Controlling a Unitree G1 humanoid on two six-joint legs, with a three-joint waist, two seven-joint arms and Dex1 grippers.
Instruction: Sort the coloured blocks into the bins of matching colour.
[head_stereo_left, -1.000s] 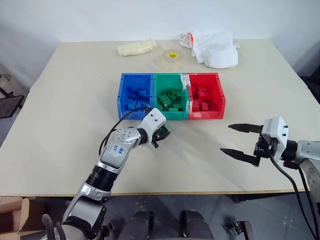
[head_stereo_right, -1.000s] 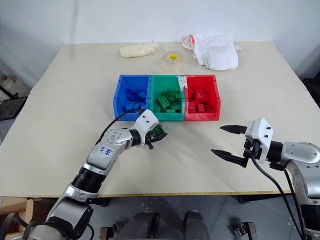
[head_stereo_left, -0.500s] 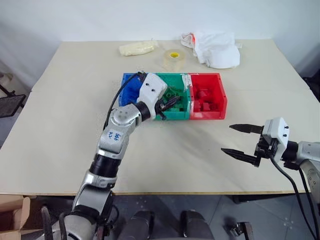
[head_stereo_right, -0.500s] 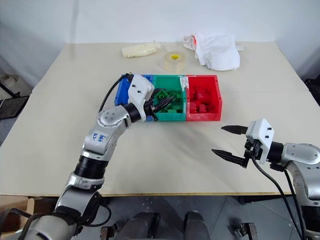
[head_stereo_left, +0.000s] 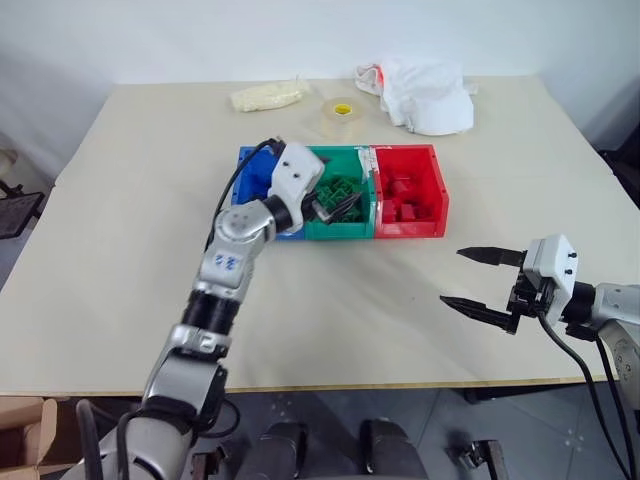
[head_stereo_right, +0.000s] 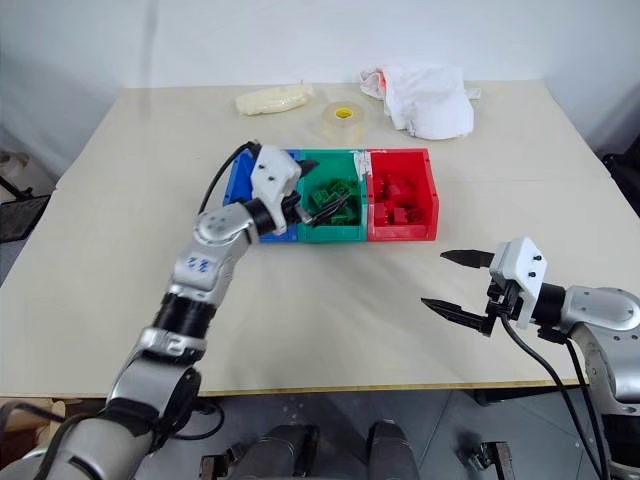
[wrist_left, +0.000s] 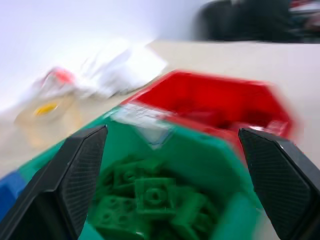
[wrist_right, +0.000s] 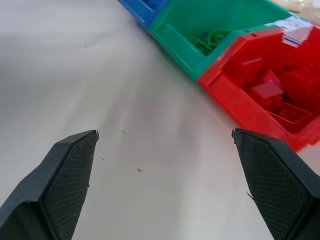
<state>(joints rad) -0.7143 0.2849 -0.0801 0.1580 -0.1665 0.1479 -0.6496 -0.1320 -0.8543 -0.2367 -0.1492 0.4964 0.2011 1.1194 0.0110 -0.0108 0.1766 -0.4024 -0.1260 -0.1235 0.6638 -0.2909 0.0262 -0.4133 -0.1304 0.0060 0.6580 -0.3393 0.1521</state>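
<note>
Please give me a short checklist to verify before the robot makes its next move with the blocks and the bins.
1. Left gripper empty and open above the green bin: ok, its fingers stand wide apart with nothing between them.
2. Green blocks lying inside the green bin: ok.
3. Right gripper open and empty over bare table: ok.
4. Red bin holds only red blocks: ok, as far as visible.
5. Blue bin contents: cannot tell, the left arm covers most of it.
6. Loose blocks left on the table: ok, none visible.
</note>
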